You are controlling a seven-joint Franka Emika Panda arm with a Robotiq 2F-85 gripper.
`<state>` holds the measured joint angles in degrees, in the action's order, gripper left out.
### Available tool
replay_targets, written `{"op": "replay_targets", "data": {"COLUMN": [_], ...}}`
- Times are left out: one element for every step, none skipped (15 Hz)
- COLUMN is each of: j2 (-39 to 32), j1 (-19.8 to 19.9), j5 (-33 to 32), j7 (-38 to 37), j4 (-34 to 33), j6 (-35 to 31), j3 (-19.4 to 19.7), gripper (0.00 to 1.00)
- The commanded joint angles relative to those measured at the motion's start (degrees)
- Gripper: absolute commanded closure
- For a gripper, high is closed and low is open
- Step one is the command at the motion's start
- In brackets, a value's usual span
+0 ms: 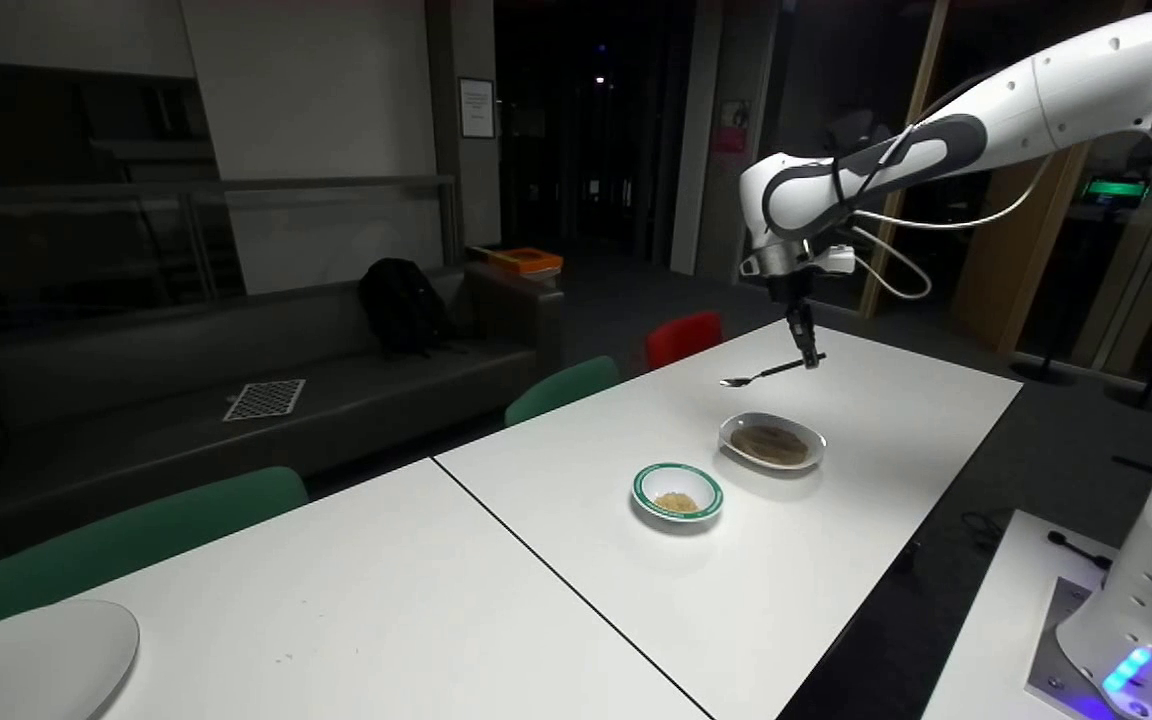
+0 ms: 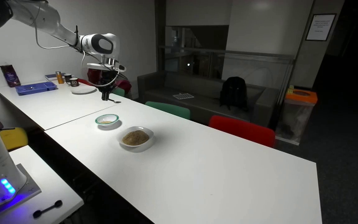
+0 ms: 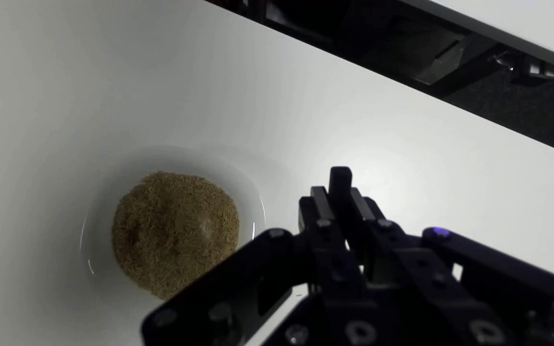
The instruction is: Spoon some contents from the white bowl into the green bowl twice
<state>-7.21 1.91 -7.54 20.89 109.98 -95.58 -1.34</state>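
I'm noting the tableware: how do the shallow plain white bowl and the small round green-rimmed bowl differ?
Size: the shallow plain white bowl is larger than the small round green-rimmed bowl.
Rim: the plain white bowl's is white; the green-rimmed bowl's is green.
Fill: the plain white bowl holds a mound of brown grains; the green-rimmed bowl, a small patch of tan grains.
Shared: both stand upright, apart, on the white table.

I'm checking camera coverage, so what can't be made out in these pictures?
Spoon: too small in both exterior views to show any load; in the wrist view, the claw hides its scooping end.
White bowl: in the wrist view, the claw covers its lower-right rim.
Green bowl: not visible in the wrist view.
Plate: cut off by the left and bottom edges in an exterior view.
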Motion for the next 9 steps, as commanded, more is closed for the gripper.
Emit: {"op": "replay_targets", "data": {"j2": [8.1,9.1,9.8,10.5,10.9,11.1,11.3,11.3,11.2], "j1": [1.5,1.8,2.1,2.4,2.7,3.0,3.2,3.4,3.6], "j5": [2.4,2.9,3.4,3.9,4.3,4.6,4.9,5.3,5.5], "j7": [4.5,5.5,6.4,7.3,8.2,9.0,9.8,10.5,11.2], "j4": [10.7,12.4,14.0,15.4,16.5,17.5,18.1,18.8,19.4], "j6": [-5.4,-6.1,-7.0,-7.7,-8.4,-9.0,-9.4,-9.8,-10.4], "j3": [1.9,2.6,3.4,4.1,4.9,5.7,6.4,7.0,7.5], "gripper": [0.97,0.97,0.97,0.97,0.97,0.97,0.97,0.97,0.97]}}
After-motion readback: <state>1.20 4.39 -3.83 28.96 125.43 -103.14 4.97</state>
